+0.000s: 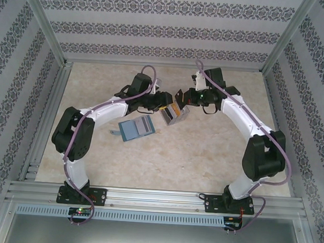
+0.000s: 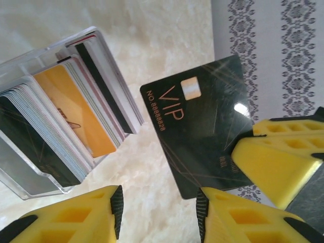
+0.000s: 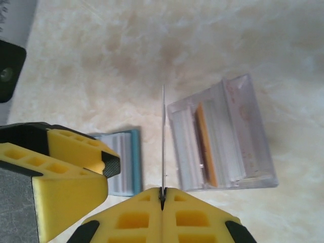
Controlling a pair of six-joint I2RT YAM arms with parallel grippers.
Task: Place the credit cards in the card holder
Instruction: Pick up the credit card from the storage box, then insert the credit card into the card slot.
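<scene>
**Entry: one card lifted, none yet seated in the holder**

- **Step in hand:** transfer of a single card from tray to holder.
- **Right gripper (image 3: pixel 163 191):** pressed tight on one edge of a black VIP card (image 2: pixel 197 126). You hold it clear of the table (image 1: pixel 203 163), close above the tray.
- **Left gripper (image 2: pixel 159 202):** jaws part-way apart with nothing between them. It sits just beside the card's lower corner; you cannot tell whether it touches.
- **Remaining credit cards (image 2: pixel 76 111):** an orange one among pale and dark ones, standing upright and packed together in the clear tray (image 2: pixel 30 185).
- **Card holder (image 1: pixel 134 129):** teal, lying flat and open on the table with its greyish sleeves up. It is just beside the tray on the left arm's side, and neither gripper touches it.
- **Next move (judgement):**
  - Carry the black card across to the holder.
  - Bring its free edge level with a sleeve mouth and slide it in at a shallow angle.
  - The holder is light and loose, so it will likely skid; pin it with your free left gripper first.
  - Alternatively, pass the card to the left gripper if that side reaches the sleeves better.
</scene>
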